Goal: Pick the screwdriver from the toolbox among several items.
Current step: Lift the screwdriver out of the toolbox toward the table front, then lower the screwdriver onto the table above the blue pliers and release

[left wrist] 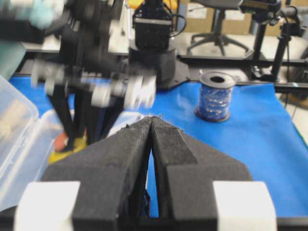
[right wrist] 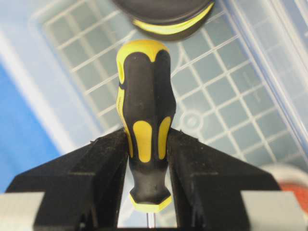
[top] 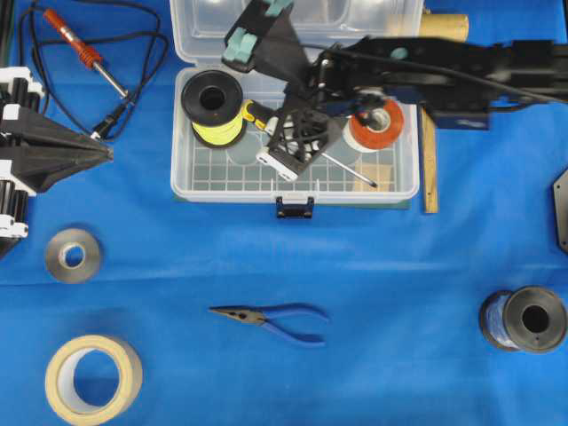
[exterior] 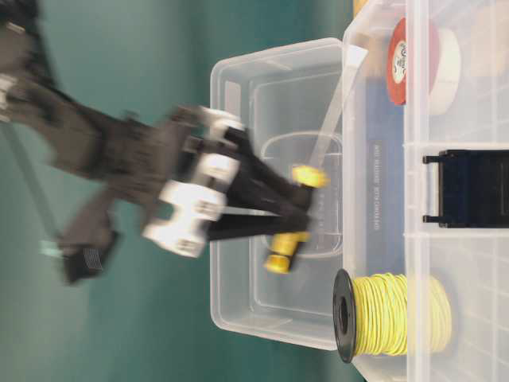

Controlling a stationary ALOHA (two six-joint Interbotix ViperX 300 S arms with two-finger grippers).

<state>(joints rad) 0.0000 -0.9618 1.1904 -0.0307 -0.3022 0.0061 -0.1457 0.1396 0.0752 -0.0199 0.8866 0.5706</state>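
Note:
The clear toolbox (top: 293,190) stands open at the top middle, lid back. My right gripper (top: 264,122) reaches in from the right and is shut on the screwdriver (top: 252,112); its thin shaft slants down right towards the wooden block (top: 374,174). In the right wrist view the yellow-and-black handle (right wrist: 144,110) sits clamped between both fingers (right wrist: 108,159) above the gridded floor (right wrist: 216,96). The table-level view shows the blurred gripper (exterior: 298,211) holding the handle (exterior: 284,245). The yellow wire spool (top: 213,106) and orange-faced tape roll (top: 377,124) flank it. My left gripper (top: 93,153) is shut and empty at the left edge.
A red soldering iron (top: 82,51) with black cord lies top left. Blue-handled pliers (top: 271,319), a grey tape roll (top: 73,256), a tan tape roll (top: 93,380) and a blue wire spool (top: 524,319) lie on the blue cloth. A wooden mallet (top: 429,164) lies beside the box.

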